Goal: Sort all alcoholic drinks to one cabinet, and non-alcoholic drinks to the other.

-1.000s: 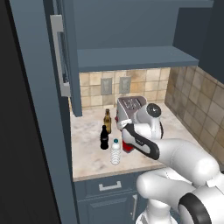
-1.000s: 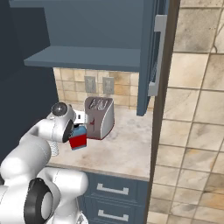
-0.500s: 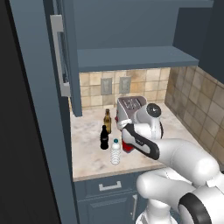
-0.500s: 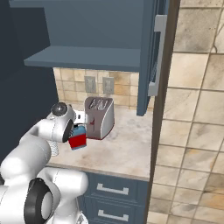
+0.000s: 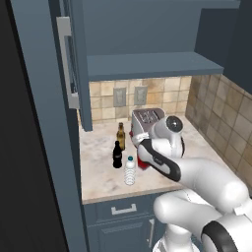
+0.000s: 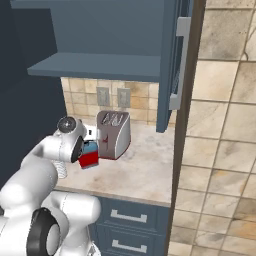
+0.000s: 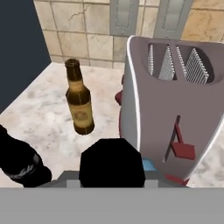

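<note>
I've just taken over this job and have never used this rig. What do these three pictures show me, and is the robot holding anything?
The machine is a white robot arm on a driving base, facing a kitchen counter. Two pictures come from cameras on the base, behind the arm to its left and right. The third looks along the gripper. On the counter stand a toaster, a beer bottle, a black cola bottle, a water bottle and a square red bottle. The gripper sits right over the red bottle's blue top. I cannot tell whether it is gripped.
</note>
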Controlling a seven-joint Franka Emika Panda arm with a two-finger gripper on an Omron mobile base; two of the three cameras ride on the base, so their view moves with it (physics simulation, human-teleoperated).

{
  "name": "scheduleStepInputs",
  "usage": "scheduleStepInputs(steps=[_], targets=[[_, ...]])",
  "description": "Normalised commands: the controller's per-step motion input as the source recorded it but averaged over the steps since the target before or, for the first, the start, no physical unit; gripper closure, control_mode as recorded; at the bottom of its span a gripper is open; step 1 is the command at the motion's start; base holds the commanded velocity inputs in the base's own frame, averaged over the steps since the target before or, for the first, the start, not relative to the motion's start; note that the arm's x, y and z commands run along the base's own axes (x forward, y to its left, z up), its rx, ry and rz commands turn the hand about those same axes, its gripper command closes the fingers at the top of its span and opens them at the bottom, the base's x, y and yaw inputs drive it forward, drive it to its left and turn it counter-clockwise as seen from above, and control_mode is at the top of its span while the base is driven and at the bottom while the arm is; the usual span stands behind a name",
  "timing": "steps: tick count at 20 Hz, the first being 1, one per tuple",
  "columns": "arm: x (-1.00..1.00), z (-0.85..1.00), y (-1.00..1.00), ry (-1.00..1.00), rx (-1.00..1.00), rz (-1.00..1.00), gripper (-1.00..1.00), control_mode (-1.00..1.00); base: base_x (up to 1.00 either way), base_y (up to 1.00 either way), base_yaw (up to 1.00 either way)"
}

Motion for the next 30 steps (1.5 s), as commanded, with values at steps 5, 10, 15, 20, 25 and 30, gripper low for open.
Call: scheduleStepInputs(steps=[5, 10, 15, 20, 25, 30], targets=[[-0.21, 0.5, 0.0, -0.04, -0.05, -0.05, 1.0, -1.0, 0.0, 0.0, 0.0], [-0.3, 0.55, -0.04, -0.01, -0.05, -0.06, 1.0, -1.0, 0.0, 0.0, 0.0], [-0.31, 0.67, -0.13, -0.01, 0.0, -0.05, 1.0, -1.0, 0.0, 0.0, 0.0], [-0.38, 0.68, -0.23, -0.08, 0.0, -0.02, 1.0, -1.0, 0.0, 0.0, 0.0], [-0.38, 0.62, -0.14, -0.09, 0.0, 0.0, 1.0, -1.0, 0.0, 0.0, 0.0], [-0.32, 0.57, -0.05, -0.1, 0.0, 0.0, 1.0, -1.0, 0.0, 0.0, 0.0]])
